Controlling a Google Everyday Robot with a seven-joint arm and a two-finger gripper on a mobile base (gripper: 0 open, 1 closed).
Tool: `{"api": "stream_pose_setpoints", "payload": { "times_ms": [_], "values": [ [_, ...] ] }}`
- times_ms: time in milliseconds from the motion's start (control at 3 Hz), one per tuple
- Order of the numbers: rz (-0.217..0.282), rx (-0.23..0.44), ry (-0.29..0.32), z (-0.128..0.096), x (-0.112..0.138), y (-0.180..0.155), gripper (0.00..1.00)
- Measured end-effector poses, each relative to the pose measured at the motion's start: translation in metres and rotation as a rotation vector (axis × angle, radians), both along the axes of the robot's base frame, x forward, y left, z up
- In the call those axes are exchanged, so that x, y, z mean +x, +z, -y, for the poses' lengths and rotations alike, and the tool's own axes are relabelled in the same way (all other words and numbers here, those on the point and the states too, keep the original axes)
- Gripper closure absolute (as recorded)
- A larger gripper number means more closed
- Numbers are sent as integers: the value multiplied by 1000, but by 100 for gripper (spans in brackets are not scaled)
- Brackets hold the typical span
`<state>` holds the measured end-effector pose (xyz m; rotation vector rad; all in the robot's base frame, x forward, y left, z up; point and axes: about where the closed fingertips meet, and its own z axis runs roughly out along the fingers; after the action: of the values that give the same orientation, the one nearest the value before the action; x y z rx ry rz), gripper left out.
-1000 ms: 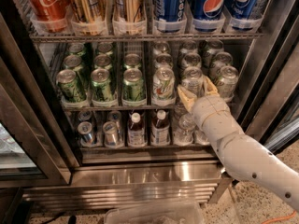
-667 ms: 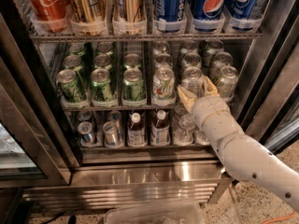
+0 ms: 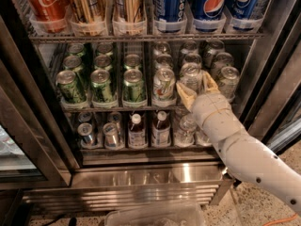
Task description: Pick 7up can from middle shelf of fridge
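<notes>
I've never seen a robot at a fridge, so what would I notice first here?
Probably the big white robot arm reaching up from the lower right, its hand at a silver 7up can on the middle shelf of the fridge. Next, the bright blue Pepsi cans on the top right and the red Coca-Cola can top left.

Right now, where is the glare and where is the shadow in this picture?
Camera view: strong glare on the fridge's steel base; can tops on the middle shelf shine; the shelf below is dim; the pincer, at the front 7up can, is evenly lit.
</notes>
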<state>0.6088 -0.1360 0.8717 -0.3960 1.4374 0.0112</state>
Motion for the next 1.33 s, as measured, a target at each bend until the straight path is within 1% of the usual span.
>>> {"api": "stream_pose_setpoints", "payload": {
  "times_ms": [333, 667, 1000, 1333],
  "values": [
    [24, -3, 32, -8, -9, 24, 100],
    [24, -3, 33, -8, -9, 24, 100],
    [0, -13, 60, -8, -29, 19, 100],
    [-2, -30, 92, -3, -65, 21, 100]
  ]
}}
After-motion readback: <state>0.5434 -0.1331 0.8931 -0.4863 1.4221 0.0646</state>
